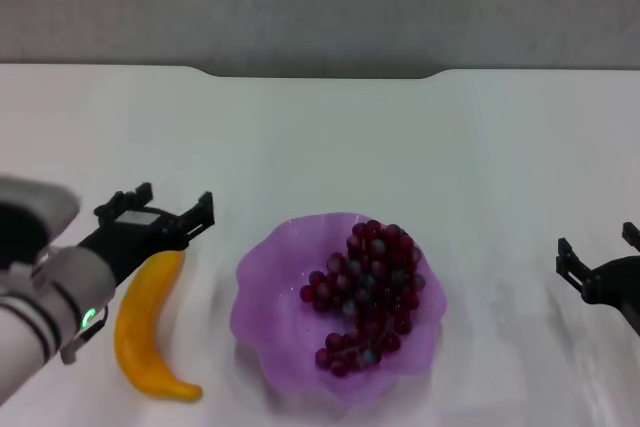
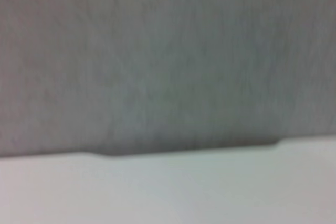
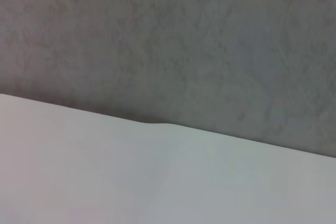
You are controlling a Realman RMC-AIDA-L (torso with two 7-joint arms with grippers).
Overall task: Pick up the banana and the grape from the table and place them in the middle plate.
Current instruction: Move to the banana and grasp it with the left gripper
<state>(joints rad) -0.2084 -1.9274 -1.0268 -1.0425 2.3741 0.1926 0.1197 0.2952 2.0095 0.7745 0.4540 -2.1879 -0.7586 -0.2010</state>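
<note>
Smooth yellow curved banana [image 1: 150,332] at seven o'clock: firm, slippery; best gripped mid-body. Left claw [image 1: 165,209] spread open above; right claw [image 1: 600,259] open, idle.

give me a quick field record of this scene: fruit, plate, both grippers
grape: in the middle plate
banana: on the table, to the plate's left, not in it
left gripper: over the banana's far end, fingers open, not holding it
right gripper: at the right edge of the head view, away from the plate, open
remaining: banana into plate
</note>
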